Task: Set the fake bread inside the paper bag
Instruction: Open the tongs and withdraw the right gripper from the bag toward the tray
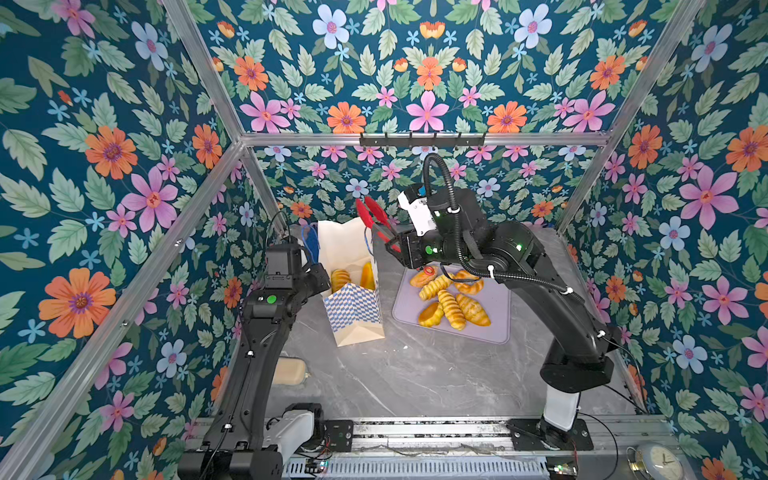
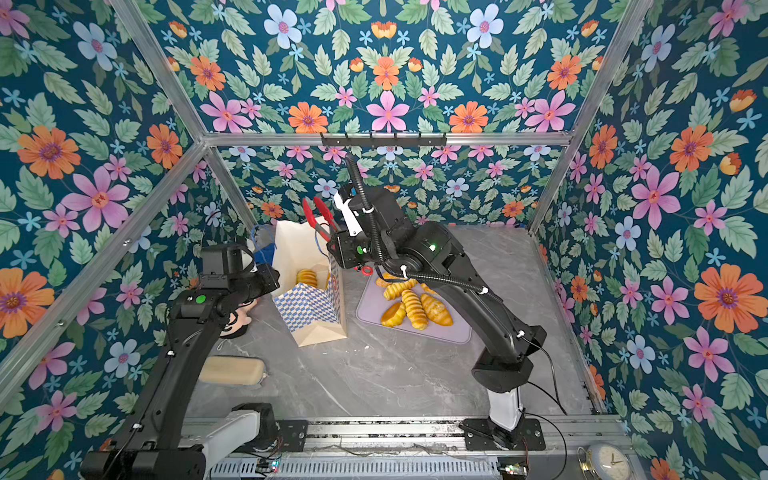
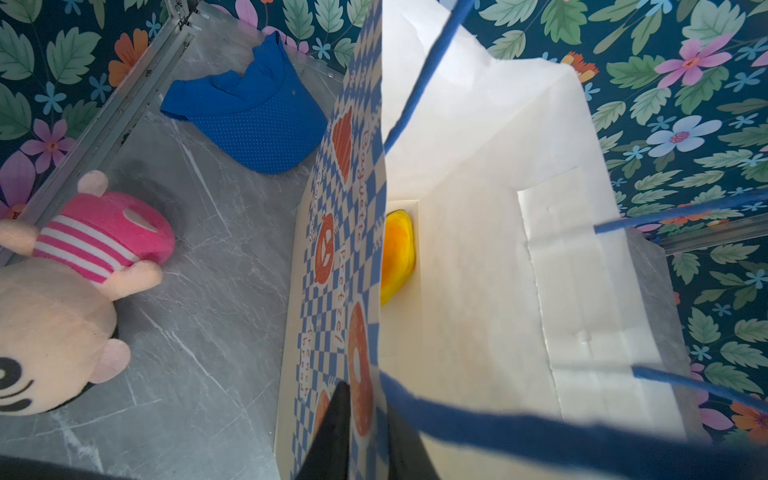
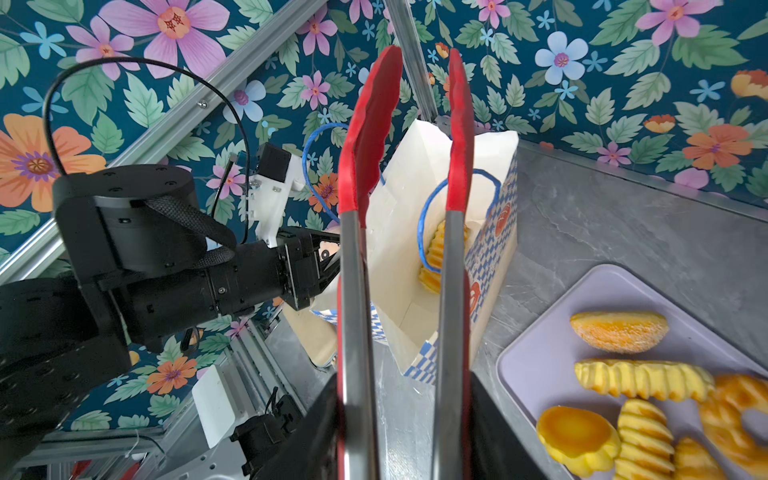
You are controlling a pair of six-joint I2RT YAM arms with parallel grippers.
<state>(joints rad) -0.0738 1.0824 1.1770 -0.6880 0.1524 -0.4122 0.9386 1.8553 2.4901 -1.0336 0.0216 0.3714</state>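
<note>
Close by doll, left pincer pinches paper bag; right pincer clamps red tongs.

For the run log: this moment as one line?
left claw: clamps paper bag wall | right claw: grips red tongs, empty | fake bread: two in bag, others on tray

Teal floral walls, aluminium frame rails — grey marbled tabletop below.

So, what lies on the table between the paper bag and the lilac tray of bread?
Nothing: only a narrow bare strip of grey table separates the paper bag from the lilac tray. Both top views and the right wrist view show it.
</note>
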